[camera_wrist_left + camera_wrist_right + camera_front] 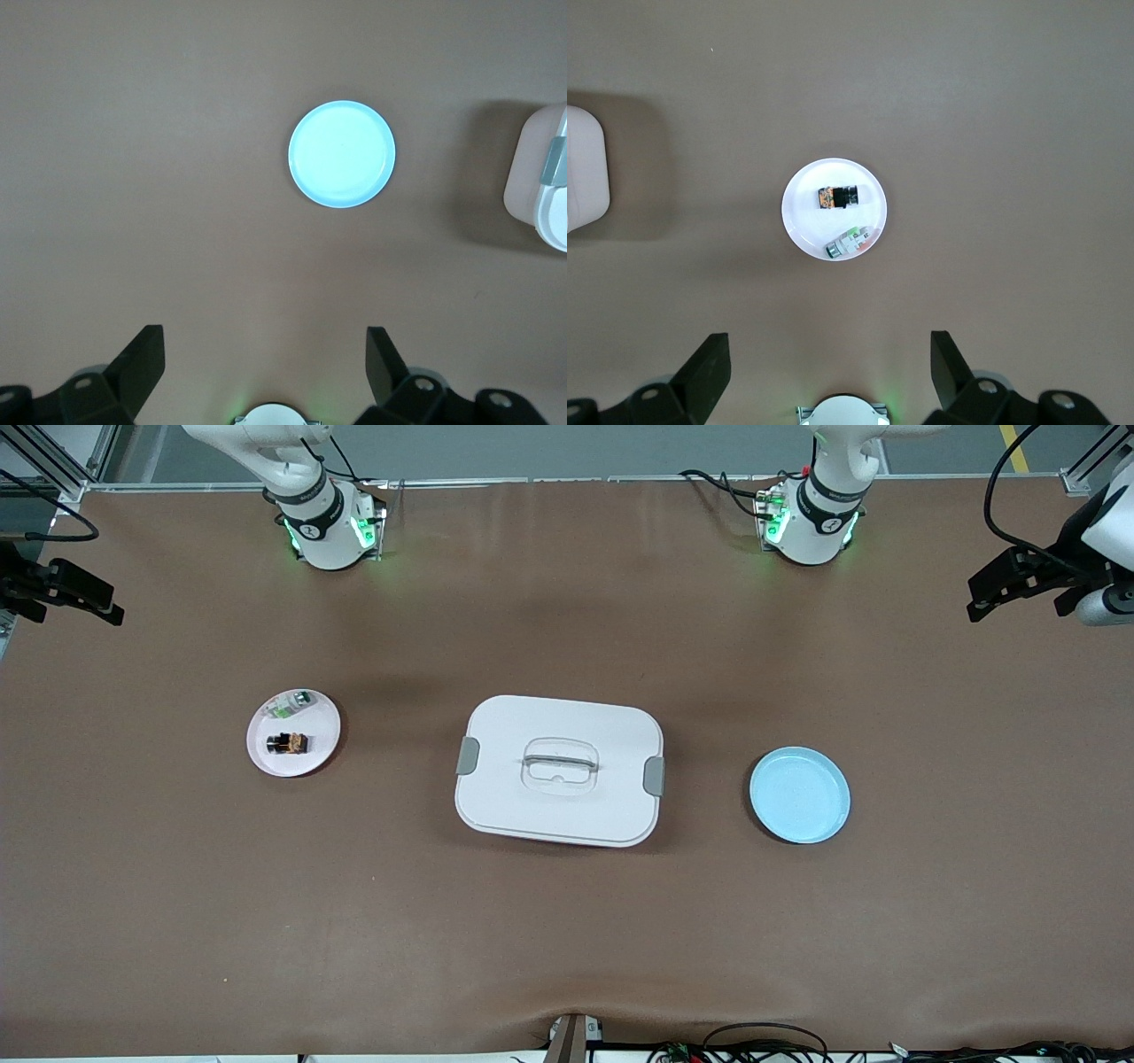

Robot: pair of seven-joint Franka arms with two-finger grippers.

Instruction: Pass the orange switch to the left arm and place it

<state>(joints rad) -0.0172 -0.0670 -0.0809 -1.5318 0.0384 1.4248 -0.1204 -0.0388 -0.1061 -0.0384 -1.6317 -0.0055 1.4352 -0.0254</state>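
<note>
The orange switch lies on a pink plate. Right gripper and left gripper hang spread and empty, each partly cut off at the table's ends

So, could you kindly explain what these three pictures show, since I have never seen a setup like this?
Two white robot arms stand at a brown table. One picture looks down from a high camera facing them; the other two come from cameras on each arm's wrist. The left end effector is over the table near a blue plate; the right end effector is over the table near a white plate carrying the orange switch and a green-and-white part. Between the plates sits a white box. Both end effectors are open, holding nothing.
</note>
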